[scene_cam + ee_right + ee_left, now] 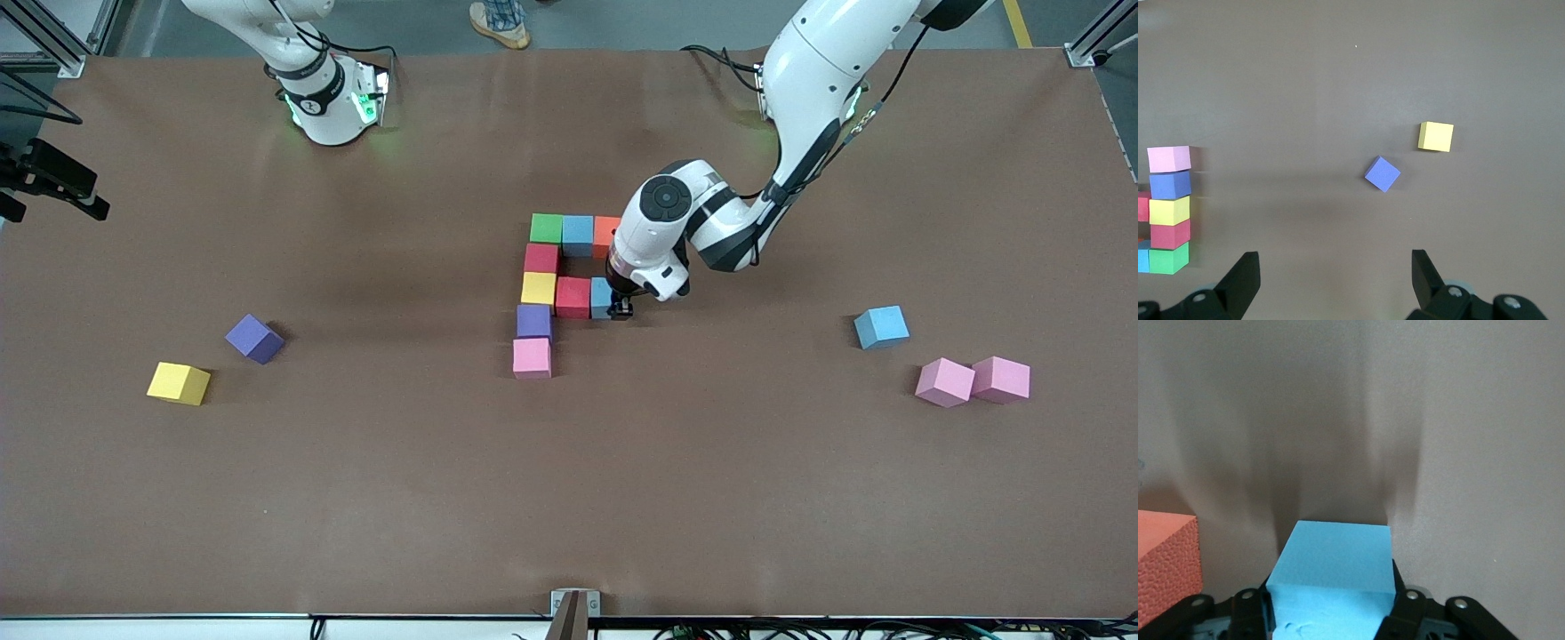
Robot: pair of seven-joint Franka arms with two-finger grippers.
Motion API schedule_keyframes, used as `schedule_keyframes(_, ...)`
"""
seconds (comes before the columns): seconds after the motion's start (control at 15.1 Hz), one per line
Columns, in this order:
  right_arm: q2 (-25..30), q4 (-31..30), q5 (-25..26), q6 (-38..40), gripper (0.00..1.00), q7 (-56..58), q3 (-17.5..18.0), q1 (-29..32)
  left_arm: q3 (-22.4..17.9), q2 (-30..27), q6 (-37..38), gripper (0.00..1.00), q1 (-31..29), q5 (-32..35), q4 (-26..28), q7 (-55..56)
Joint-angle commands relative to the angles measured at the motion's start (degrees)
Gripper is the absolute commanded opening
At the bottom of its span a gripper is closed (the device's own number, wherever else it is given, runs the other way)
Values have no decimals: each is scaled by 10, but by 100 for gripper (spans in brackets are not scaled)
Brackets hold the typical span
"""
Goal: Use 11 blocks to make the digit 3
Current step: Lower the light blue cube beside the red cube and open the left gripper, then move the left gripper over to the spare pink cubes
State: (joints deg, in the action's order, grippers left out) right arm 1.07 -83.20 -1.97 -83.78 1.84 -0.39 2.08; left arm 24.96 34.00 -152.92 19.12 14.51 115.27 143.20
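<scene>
Loose yellow block (179, 383) and purple block (254, 338) lie toward the right arm's end from the digit 3 (560, 289), right claw (1335, 280) spread empty; left claw (621, 310) brackets its light blue block (1331, 577), grip unclear.

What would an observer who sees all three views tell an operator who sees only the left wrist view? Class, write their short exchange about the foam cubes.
Operator: Where does this light blue cube sit?
Observer: The light blue foam cube at the left gripper touches a red foam cube beside a yellow foam cube, making a row of three.
Operator: Any pink cubes loose?
Observer: Two pink foam cubes lie side by side toward the left arm's end of the table.
Operator: And the other arm?
Observer: The right gripper waits open, above the table.
</scene>
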Motion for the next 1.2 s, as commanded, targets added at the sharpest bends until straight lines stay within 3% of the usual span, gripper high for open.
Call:
schedule_keyframes(0.0,1,2,7,-2,100,4,4,5,4,10,-10,100,2,-3,-5,1)
schedule_keyframes(0.4,1,2,7,-2,100,1,4,5,4,-11,-3,100,-3,-2,-26,-1)
schedule_keyframes(0.73,1,2,6,-2,100,1,4,5,8,-79,30,100,-5,3,-36,-10)
schedule_keyframes(1.13,1,2,6,-2,100,1,4,5,19,-105,226,100,-10,2,-159,-87)
